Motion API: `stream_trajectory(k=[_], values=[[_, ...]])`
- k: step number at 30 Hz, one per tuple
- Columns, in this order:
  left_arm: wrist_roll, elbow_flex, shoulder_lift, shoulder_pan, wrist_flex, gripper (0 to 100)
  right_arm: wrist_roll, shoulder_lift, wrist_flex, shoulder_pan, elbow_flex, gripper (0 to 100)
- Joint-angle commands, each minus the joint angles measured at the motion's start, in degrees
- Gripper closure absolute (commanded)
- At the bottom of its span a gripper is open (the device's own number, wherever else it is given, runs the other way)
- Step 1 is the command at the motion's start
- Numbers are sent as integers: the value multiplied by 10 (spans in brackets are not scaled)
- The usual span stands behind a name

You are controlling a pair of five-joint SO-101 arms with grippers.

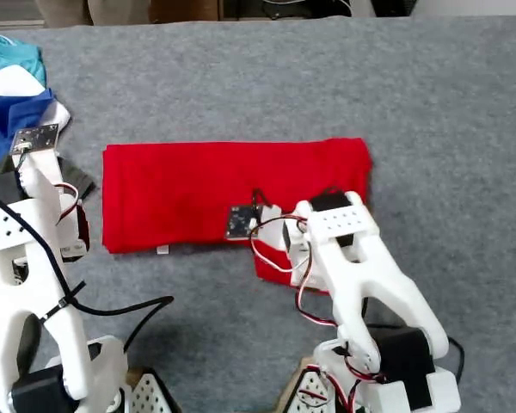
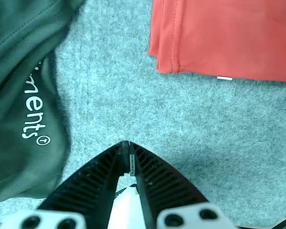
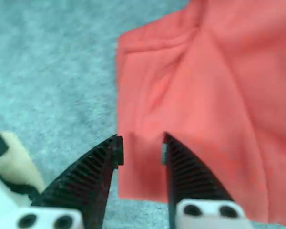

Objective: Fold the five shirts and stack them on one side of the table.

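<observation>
A red shirt (image 1: 206, 194) lies folded into a long band across the middle of the table, with a flap (image 3: 200, 95) sticking out toward the near side. My right gripper (image 3: 142, 143) hangs open over that flap's edge, one finger on each side of the hem, and it stands at the band's near edge (image 1: 275, 239) in the high view. My left gripper (image 2: 126, 144) is shut on nothing above bare grey cloth. It sits between a dark shirt (image 2: 19, 95) with white print and the red shirt's corner (image 2: 157, 67).
Teal, white and blue shirts (image 1: 17, 90) lie heaped at the far left corner, with the dark shirt (image 1: 84, 182) under the left arm (image 1: 34, 224). The grey table cover (image 1: 447, 112) is bare to the right and behind the red shirt.
</observation>
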Motion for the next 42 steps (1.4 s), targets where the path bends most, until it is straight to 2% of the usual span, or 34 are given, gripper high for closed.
stream_trajectory(k=[1,4,11,20,26,32,42], values=[[-5,-6,-4,-4,6,980,20,-15,11,6,7,823],[-5,-6,-4,-4,6,980,27,-32,0,2,28,822],[-5,-6,-4,-1,6,980,24,14,-103,3,53,821],[-4,-6,-4,-4,6,980,23,143,-47,-11,-46,824],[-4,-6,-4,-5,6,981,22,159,-43,-11,-54,829],[-4,-6,-4,-5,6,981,-5,162,-48,-10,-54,997],[-4,-5,-4,-5,6,981,-33,158,-69,20,-63,995]])
